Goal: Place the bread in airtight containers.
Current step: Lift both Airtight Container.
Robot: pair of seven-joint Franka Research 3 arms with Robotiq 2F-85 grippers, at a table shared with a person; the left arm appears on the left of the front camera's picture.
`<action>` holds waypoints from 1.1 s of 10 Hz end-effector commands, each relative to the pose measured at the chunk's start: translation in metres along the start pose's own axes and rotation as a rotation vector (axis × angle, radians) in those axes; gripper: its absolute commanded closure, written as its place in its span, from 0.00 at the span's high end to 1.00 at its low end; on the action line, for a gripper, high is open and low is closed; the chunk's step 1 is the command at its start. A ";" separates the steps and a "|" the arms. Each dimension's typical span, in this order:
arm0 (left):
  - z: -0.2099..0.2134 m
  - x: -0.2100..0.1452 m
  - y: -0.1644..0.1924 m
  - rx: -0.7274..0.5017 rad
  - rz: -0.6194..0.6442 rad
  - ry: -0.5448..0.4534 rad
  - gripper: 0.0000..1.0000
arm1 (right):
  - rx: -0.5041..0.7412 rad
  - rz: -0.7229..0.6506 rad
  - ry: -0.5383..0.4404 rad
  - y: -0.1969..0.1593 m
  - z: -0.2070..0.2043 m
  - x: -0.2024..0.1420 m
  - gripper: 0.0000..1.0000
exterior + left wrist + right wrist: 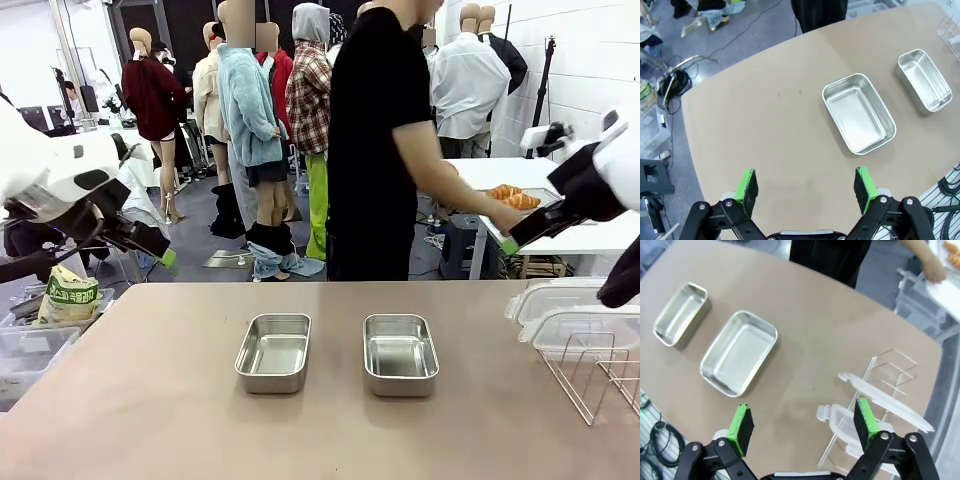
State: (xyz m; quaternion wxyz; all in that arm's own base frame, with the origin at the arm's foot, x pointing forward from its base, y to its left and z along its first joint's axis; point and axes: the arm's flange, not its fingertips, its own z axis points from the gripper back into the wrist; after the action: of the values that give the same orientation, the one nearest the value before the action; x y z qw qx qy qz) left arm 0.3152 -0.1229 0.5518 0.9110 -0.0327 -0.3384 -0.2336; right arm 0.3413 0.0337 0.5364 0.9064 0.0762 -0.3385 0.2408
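Tan table [150,400] carries a wire rack [590,375] with translucent plastic lids [570,315] and two empty shiny rectangular steel pans [273,352] side by side; the golden-brown croissant-like bread [512,196] lies on the far white table [600,235] by the person's hand [505,215]; left gripper [805,189] and right gripper [802,424] hover above, jaws released, empty.

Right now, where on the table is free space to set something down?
Widest bare patch: the table from its left edge to the left pan. The near strip before both pans is also bare. Between left pan and right pan, only a narrow gap. Crowded: the right end, with wire rack and clear lids.
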 end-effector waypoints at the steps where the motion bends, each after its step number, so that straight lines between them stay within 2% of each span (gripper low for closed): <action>1: 0.005 -0.015 -0.001 -0.019 -0.009 0.001 1.00 | 0.006 -0.002 -0.037 0.001 0.009 -0.024 1.00; 2: 0.013 -0.018 0.001 -0.004 -0.005 -0.019 1.00 | -0.002 -0.021 -0.067 -0.003 0.014 -0.026 1.00; 3: 0.014 -0.018 0.000 -0.006 -0.007 -0.022 1.00 | 0.014 -0.004 -0.065 -0.001 0.016 -0.026 1.00; 4: 0.011 -0.018 0.003 -0.016 0.041 -0.020 1.00 | 0.013 0.017 -0.032 0.002 0.007 -0.024 1.00; 5: 0.015 0.000 0.000 0.004 -0.001 -0.020 1.00 | -0.019 -0.020 -0.057 -0.009 0.025 -0.001 1.00; 11: 0.015 0.000 0.000 0.004 -0.001 -0.020 1.00 | -0.019 -0.020 -0.057 -0.009 0.025 -0.001 1.00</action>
State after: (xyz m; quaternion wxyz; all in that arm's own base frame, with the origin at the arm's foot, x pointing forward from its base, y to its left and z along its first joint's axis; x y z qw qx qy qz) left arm 0.3051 -0.1204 0.5633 0.9074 -0.0346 -0.3487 -0.2321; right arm 0.3304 0.0177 0.5547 0.8996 0.0749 -0.3651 0.2276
